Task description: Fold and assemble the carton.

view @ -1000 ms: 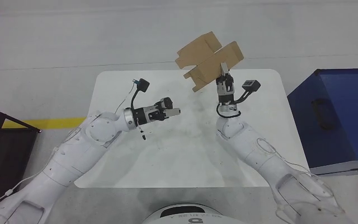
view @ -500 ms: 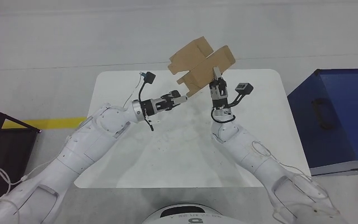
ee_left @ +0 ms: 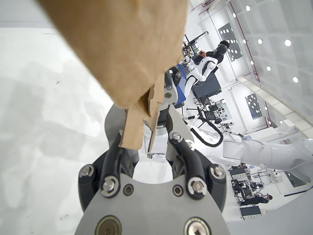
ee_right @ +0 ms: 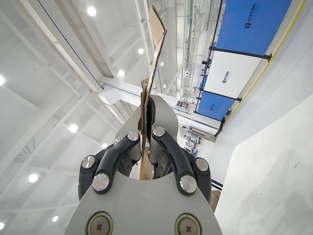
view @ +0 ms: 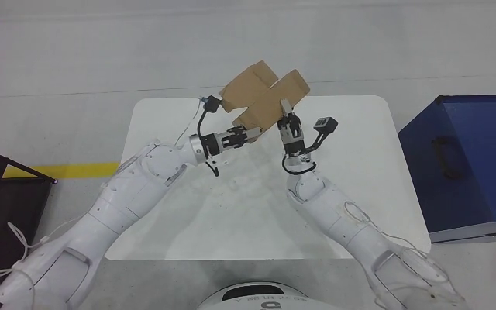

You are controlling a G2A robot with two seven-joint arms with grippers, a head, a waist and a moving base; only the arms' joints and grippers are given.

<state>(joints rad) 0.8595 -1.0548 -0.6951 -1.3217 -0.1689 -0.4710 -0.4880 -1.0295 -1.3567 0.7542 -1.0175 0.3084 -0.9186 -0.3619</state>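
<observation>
A flat, unfolded brown carton (view: pixel 260 91) is held up in the air over the far middle of the white table (view: pixel 194 225). My right gripper (view: pixel 284 116) is shut on its lower edge, with the board seen edge-on between the fingers (ee_right: pixel 146 116) and rising above them as the carton (ee_right: pixel 156 37). My left gripper (view: pixel 251 133) is at the carton's lower left corner. In the left wrist view it is open (ee_left: pixel 146 133), and a flap of the carton (ee_left: pixel 133 128) hangs between its fingers, close to one finger (ee_left: pixel 115 152).
A blue bin (view: pixel 457 167) stands off the table's right side. A dark frame (view: pixel 15 201) sits by the left side, next to a yellow floor line (view: pixel 70 169). The near half of the table is bare.
The right arm carried the carton leftward and a little nearer. The left gripper advanced right and up until the carton's lower flap came between its fingers.
</observation>
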